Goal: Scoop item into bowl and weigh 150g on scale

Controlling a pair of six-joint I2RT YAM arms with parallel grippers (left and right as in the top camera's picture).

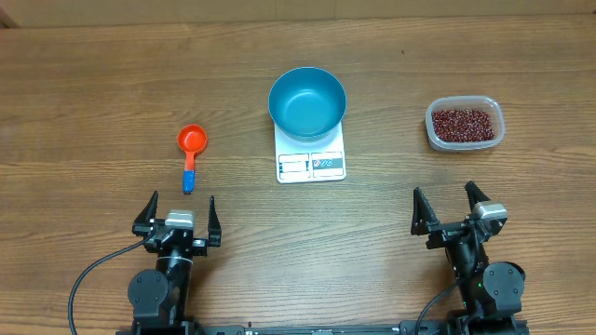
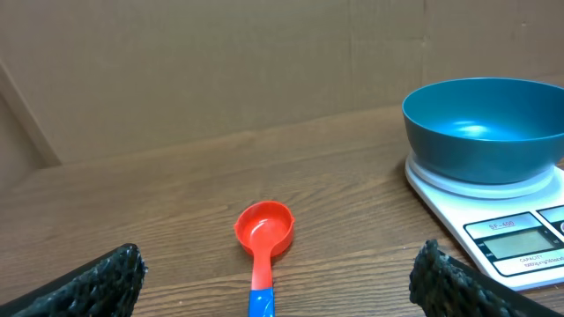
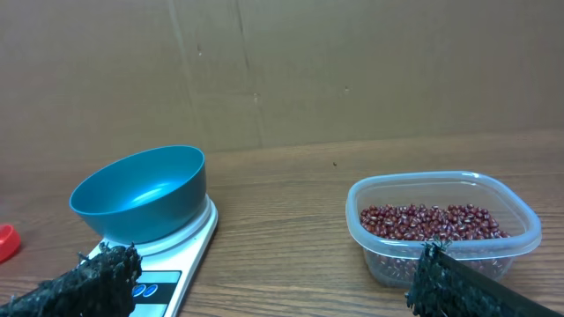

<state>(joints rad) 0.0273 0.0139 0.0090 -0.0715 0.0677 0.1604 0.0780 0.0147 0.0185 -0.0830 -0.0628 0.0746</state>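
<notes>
Looking over the table (image 1: 93,74), I judge that no step is done yet, so every risk lies ahead. The left gripper (image 1: 182,199) and the right gripper (image 1: 444,190) both stand wide and empty at the near edge. The bowl (image 1: 307,102) sits on the far part of the scale (image 1: 311,166), in the middle; a push from an arm could slide it off or disturb the reading. The tub (image 3: 441,178), far right, looks like light plastic and may slip or tip when something digs into it. The scoop (image 1: 192,140) lies flat, left of the scale, and its thin handle could twist in the jaws. The beans (image 1: 464,124) are all in the tub. They roll easily, so spilling on the way, or passing the wanted weight, seems likely.
</notes>
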